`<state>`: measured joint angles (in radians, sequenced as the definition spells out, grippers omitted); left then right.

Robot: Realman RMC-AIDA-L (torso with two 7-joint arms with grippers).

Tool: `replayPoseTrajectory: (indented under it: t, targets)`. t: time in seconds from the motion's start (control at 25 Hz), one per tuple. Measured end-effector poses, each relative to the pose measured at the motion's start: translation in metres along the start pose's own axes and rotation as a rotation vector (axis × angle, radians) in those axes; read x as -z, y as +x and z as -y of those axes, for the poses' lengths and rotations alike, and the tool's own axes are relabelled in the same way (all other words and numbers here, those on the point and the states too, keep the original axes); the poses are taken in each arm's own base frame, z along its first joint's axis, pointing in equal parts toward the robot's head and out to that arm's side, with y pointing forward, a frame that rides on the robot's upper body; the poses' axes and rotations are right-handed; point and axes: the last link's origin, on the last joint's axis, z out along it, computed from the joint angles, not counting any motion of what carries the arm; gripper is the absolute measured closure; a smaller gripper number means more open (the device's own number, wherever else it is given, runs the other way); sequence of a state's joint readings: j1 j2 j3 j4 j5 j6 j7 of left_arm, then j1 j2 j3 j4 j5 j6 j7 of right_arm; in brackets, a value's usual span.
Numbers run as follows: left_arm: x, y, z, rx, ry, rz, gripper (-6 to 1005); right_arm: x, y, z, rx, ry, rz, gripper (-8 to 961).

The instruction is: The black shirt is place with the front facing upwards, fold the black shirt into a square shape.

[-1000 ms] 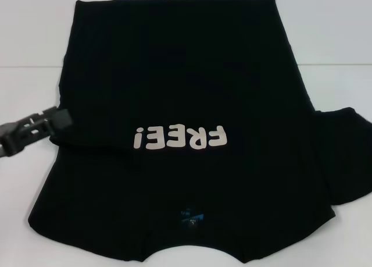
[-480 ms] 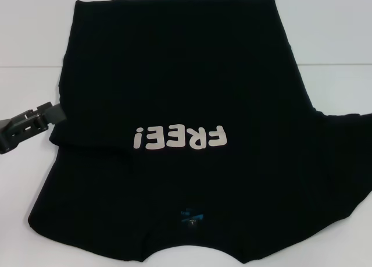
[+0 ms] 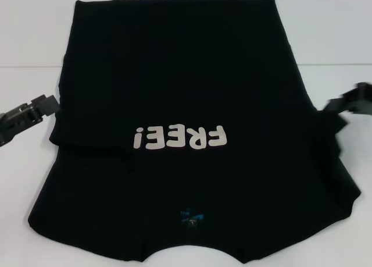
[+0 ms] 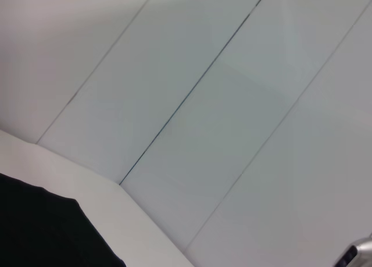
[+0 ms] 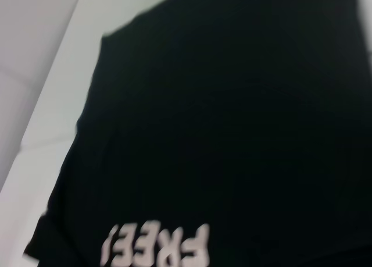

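- Head view: retreating toward the left edge, the left gripper (image 3: 26, 117) is leaving the black shirt (image 3: 174, 92); the right gripper (image 3: 351, 101) is arriving at the right edge, lifting the sleeve inward. I cannot tell the left pincer's state; the right is closed on the shirt. Shirt is lying mid-frame, lettering up.
- Left wrist view: shirt is showing only at lower left.
- Right wrist view: shirt is filling the frame, so the right-side fold seems to be starting.

Bright, even light, faint shadows; right wrist view blurred, the black shirt (image 3: 180, 104) showing no detail.
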<state>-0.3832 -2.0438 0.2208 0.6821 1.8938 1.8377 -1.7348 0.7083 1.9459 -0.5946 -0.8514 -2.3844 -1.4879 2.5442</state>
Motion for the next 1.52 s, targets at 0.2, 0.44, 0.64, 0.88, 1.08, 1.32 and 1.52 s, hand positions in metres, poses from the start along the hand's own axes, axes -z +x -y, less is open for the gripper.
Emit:
replayPoseTrajectory:
  t: [0.2, 0.44, 0.64, 0.88, 1.08, 1.32, 1.52]
  targets:
    - [0.001, 0.000, 0.001, 0.002, 0.006, -0.009, 234, -0.050, 0.001, -0.030, 0.064, -0.017, -0.079, 910]
    - [0.001, 0.001, 0.004, 0.007, 0.025, -0.019, 242, -0.091, 0.006, -0.051, 0.133, -0.027, -0.115, 904]
    - [0.002, 0.002, 0.005, 0.005, 0.029, -0.019, 248, -0.090, 0.003, -0.047, 0.121, -0.017, -0.098, 900]
    - [0.009, 0.009, 0.008, 0.100, 0.047, 0.023, 256, -0.067, -0.005, -0.037, 0.084, -0.043, -0.074, 808]
    - [0.034, 0.003, 0.016, 0.372, 0.157, 0.243, 262, -0.041, -0.013, -0.033, 0.063, -0.087, -0.048, 542]
    - [0.052, -0.015, 0.021, 0.543, 0.283, 0.342, 269, -0.033, -0.014, -0.028, 0.044, -0.085, -0.044, 223]
    - [0.045, -0.033, 0.027, 0.566, 0.344, 0.418, 275, -0.033, -0.013, -0.029, 0.051, -0.087, -0.045, 168]
